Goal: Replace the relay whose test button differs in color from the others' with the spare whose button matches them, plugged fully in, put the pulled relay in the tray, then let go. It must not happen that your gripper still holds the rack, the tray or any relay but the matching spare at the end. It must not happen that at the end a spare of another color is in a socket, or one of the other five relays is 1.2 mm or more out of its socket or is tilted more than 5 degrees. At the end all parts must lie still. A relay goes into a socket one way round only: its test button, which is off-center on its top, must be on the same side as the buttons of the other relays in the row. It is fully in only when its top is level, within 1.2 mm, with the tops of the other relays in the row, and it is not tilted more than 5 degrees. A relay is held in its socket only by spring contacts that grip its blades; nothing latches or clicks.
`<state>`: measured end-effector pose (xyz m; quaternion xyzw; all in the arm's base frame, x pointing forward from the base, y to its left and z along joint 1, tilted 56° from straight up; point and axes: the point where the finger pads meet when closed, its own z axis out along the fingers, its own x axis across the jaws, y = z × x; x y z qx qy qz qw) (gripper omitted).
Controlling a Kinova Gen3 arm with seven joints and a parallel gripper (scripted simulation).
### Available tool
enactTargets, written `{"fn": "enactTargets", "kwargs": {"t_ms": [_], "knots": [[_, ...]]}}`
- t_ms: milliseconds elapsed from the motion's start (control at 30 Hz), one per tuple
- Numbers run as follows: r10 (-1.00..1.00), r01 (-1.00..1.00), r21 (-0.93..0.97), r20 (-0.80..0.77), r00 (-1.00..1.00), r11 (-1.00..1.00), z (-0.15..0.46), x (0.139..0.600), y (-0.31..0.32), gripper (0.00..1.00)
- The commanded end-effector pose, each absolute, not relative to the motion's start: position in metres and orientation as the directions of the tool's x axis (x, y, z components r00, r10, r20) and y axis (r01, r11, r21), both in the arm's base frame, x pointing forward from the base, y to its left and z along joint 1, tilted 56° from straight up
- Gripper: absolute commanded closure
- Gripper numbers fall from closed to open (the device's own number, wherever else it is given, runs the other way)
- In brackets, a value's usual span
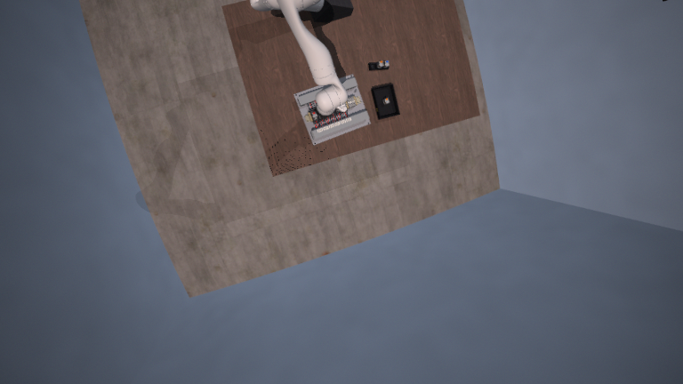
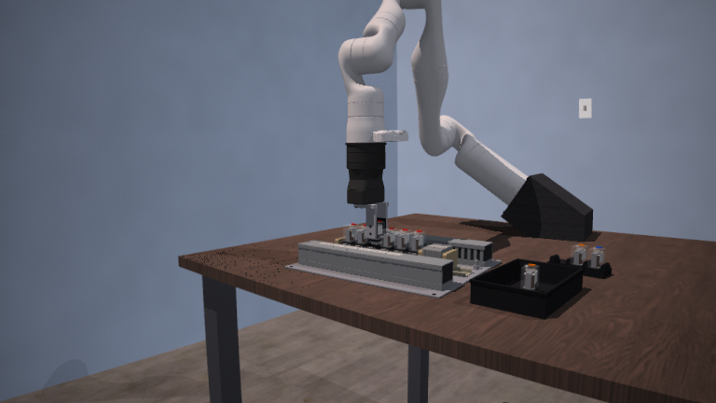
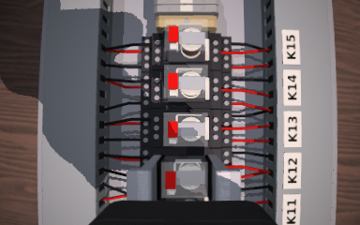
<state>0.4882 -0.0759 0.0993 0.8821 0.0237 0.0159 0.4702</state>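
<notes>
My gripper (image 2: 377,235) (image 3: 185,171) is shut on a clear relay with a red test button (image 3: 187,185), over the K12 place in the row. Its button is on the left in the wrist view, like those of the relays at K13 (image 3: 189,130), K14 (image 3: 191,85) and K15 (image 3: 192,43). In the exterior view its top looks slightly higher than its neighbours'; its blades are hidden. An orange-button relay (image 1: 386,100) (image 2: 530,277) stands in the black tray (image 1: 385,112) (image 2: 502,296). The spare holder (image 1: 372,66) (image 2: 601,272) bears an orange-button relay (image 2: 578,257) and a blue-button relay (image 2: 597,257).
Neighbouring relays stand close on both sides of the fingers along the row. A grey wire duct (image 2: 369,263) (image 3: 305,108) runs beside the row, with red and black wires between. A beige end block (image 3: 188,17) closes the row past K15.
</notes>
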Motion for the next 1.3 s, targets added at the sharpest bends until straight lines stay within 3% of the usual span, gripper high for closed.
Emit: {"fn": "enactTargets", "kwargs": {"t_ms": [0,1267], "knots": [[0.058,0.026,0.83,0.008,0.998,-0.558,0.0994,0.4887,-0.0752,1.0],[0.056,0.023,0.829,0.011,0.998,-0.559,0.099,0.4888,-0.0758,1.0]]}}
